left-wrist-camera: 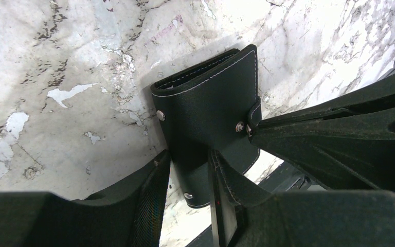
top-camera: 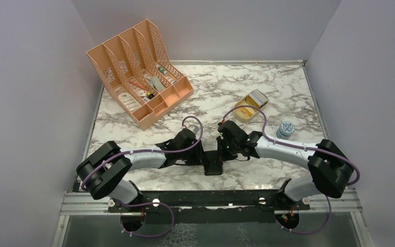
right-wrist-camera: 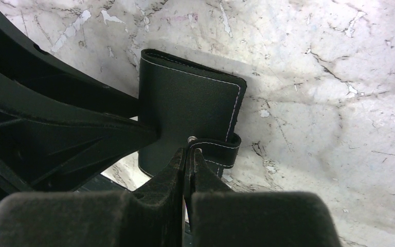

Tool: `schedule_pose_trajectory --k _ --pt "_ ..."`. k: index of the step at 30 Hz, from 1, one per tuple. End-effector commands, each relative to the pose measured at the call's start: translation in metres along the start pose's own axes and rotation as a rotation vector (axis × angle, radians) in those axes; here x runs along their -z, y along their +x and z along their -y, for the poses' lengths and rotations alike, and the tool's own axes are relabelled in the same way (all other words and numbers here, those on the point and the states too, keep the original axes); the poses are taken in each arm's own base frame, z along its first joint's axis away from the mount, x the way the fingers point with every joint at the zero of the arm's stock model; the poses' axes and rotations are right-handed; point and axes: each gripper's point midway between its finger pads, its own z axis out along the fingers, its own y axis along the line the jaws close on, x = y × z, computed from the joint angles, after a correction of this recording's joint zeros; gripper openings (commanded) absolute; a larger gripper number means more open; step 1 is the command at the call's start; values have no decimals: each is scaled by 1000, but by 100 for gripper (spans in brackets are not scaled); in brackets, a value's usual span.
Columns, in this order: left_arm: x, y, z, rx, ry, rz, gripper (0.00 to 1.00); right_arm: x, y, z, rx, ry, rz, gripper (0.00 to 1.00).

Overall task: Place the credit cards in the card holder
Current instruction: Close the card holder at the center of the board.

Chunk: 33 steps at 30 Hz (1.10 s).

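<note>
The card holder (top-camera: 214,165), a black folded case with white stitching, is held between both arms near the table's front edge. My left gripper (top-camera: 201,154) has its jaws partly closed around the case's lower body (left-wrist-camera: 205,103). In the left wrist view, one fingertip (left-wrist-camera: 159,159) touches its edge and a stitched flap lies against the other finger. My right gripper (right-wrist-camera: 189,152) is shut on the snap tab (right-wrist-camera: 221,149) of the card holder (right-wrist-camera: 185,103), and it also shows from the side (left-wrist-camera: 339,128). The credit cards are out of view.
A peach desk organiser (top-camera: 139,77) with small items stands at the back left. A gold oval tin (top-camera: 251,105) lies open at the middle right, with a small round blue-grey container (top-camera: 286,129) near it. The black mounting rail (top-camera: 211,198) runs just below the case.
</note>
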Motion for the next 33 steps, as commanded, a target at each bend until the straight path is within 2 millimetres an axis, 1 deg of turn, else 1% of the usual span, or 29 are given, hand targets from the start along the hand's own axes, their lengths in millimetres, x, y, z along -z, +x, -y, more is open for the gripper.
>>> schedule_pose_trajectory --k 1,11,22,30,33 --pt "-1 -2 2 -15 15 5 36 1 -7 -9 25 -8 17 1" --pt "-1 -1 5 -17 32 2 35 -4 -4 -6 25 5 7 1" --pt "-2 0 4 -17 34 1 35 -5 -5 -10 26 -11 9 1" --pt "-2 1 4 -17 36 -5 35 3 -13 -12 27 -4 40 1" --pt "-2 1 5 -18 36 -6 35 3 -13 -12 29 -4 36 1"
